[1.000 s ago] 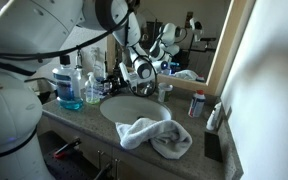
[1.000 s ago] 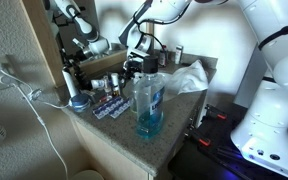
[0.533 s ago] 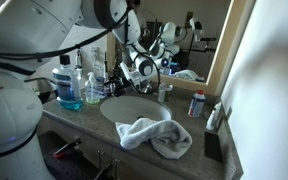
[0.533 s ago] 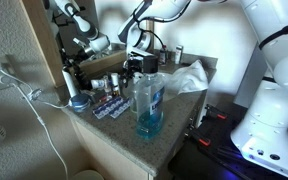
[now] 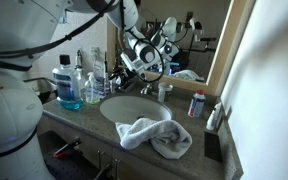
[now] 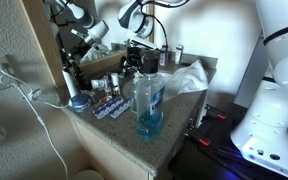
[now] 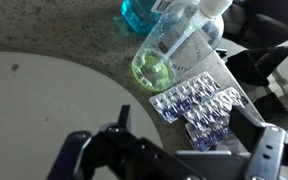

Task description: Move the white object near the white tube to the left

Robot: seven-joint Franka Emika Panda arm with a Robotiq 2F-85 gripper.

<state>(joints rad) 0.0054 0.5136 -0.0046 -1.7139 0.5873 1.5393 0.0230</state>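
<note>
The slim white tube (image 5: 214, 117) leans by the mirror at the counter's right end, beside a blue-and-white can with a red cap (image 5: 196, 103). A crumpled white and grey cloth (image 5: 154, 135) lies on the counter's front edge near them; it also shows in the other exterior view (image 6: 189, 75). My gripper (image 5: 134, 72) hangs over the far left rim of the sink (image 5: 134, 108), well away from the tube. In the wrist view the gripper (image 7: 184, 135) is open and empty, above silver blister packs (image 7: 199, 105).
A blue mouthwash bottle (image 5: 67, 85) and a clear bottle with green liquid (image 7: 169, 50) stand left of the sink. The mouthwash bottle (image 6: 147, 105) is at the counter corner. A faucet and small pale cup (image 5: 165, 92) are behind the basin. A mirror backs the counter.
The arm has lifted and swung slightly away from the bottles at the left of the sink. The gripper stays open. The cloth, can and tube have not moved.
</note>
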